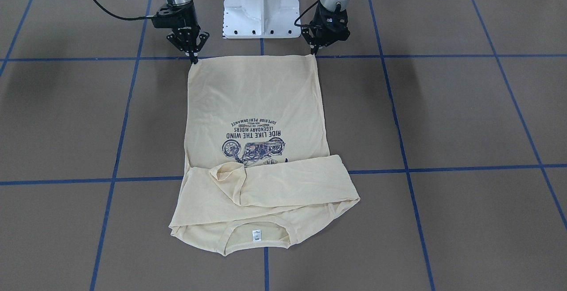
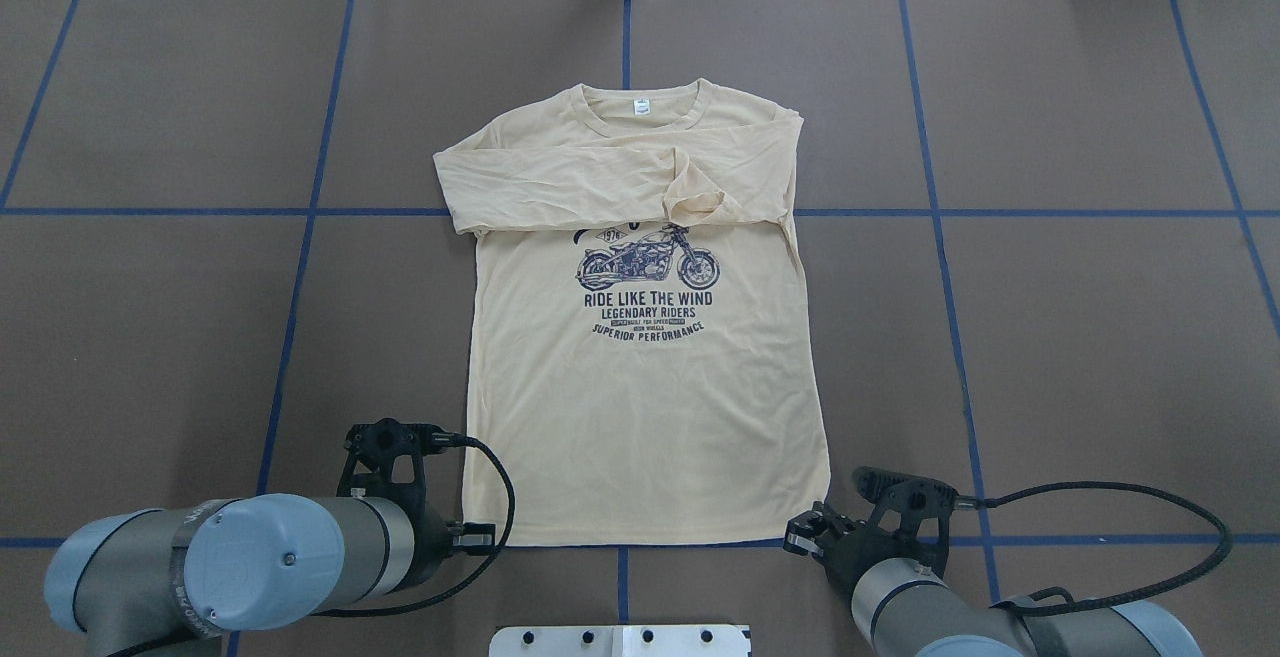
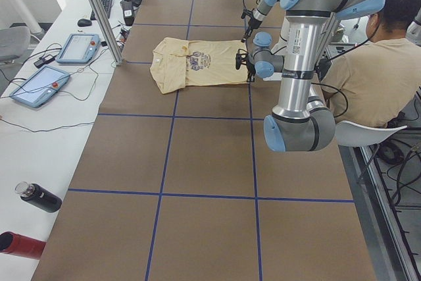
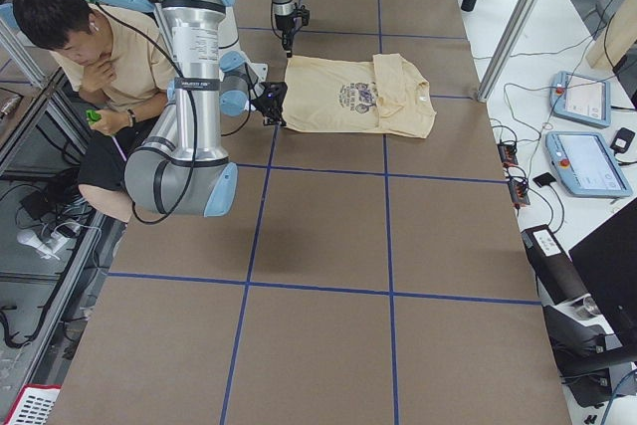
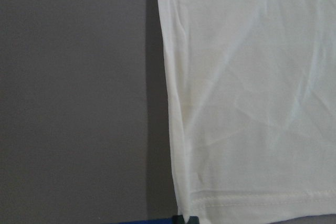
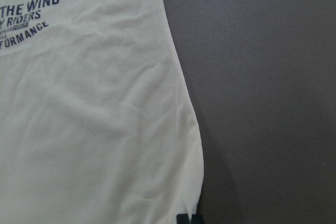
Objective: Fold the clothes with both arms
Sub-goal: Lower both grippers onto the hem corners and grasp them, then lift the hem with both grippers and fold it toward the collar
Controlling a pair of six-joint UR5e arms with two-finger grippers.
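Note:
The cream-yellow T-shirt (image 1: 252,105) lies flat on the brown table, print up, with both long sleeves folded across the chest (image 2: 600,182) and the neck label (image 2: 640,109) at the far end. My left gripper (image 1: 315,52) is shut with its tips pinched on the hem's left corner, which shows in the left wrist view (image 5: 185,220). My right gripper (image 1: 193,59) is shut the same way on the hem's right corner (image 6: 188,220). In the overhead view both grippers (image 2: 805,535) are plainly visible. The hem still rests on the table.
The white pedestal base (image 1: 261,7) stands just behind the hem between the arms. Blue tape lines (image 2: 300,211) cross the table. A seated person (image 3: 368,64) is behind the robot. Tablets (image 3: 39,87) and bottles (image 3: 39,197) lie on the side bench.

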